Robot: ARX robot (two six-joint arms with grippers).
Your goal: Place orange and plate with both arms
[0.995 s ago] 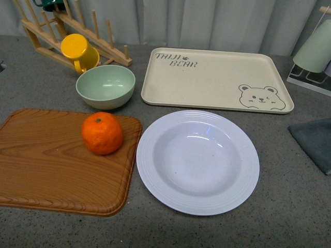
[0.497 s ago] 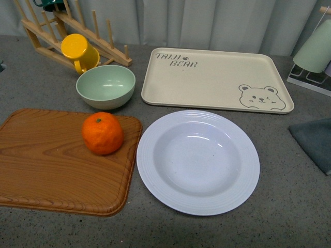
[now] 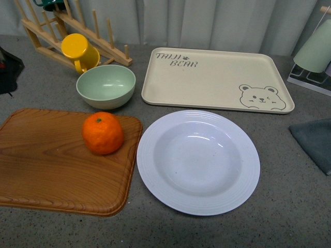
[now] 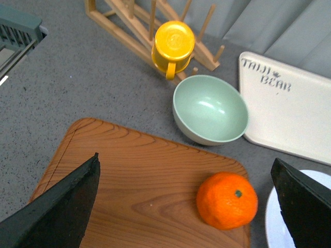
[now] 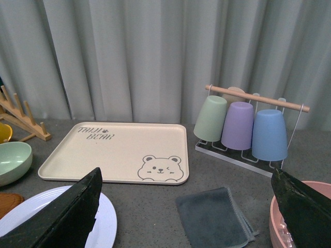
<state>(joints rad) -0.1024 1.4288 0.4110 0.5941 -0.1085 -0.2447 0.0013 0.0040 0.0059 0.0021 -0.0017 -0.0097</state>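
Orange (image 3: 103, 133) sits stem-up on the wooden board (image 3: 41, 165), toward its right edge. Plate (image 3: 198, 161) lies just beside the board on the grey table (image 3: 289, 206), with the bear tray (image 3: 217, 77) behind it. Neither is gripped.

Left gripper (image 4: 184, 157) hangs above the board, spread wide and empty. The orange lies off-centre, nearer one finger. Centre it between the fingers before you descend, and close gently, since I judge the round fruit likely to roll.

Right gripper (image 5: 186, 171) is equally wide and empty, high up, looking past the plate. Bring it down to the rim.

Only the front view shows the whole plate. Only the right wrist view shows the cup rack (image 5: 257, 98) and the whole grey cloth (image 5: 214, 217).
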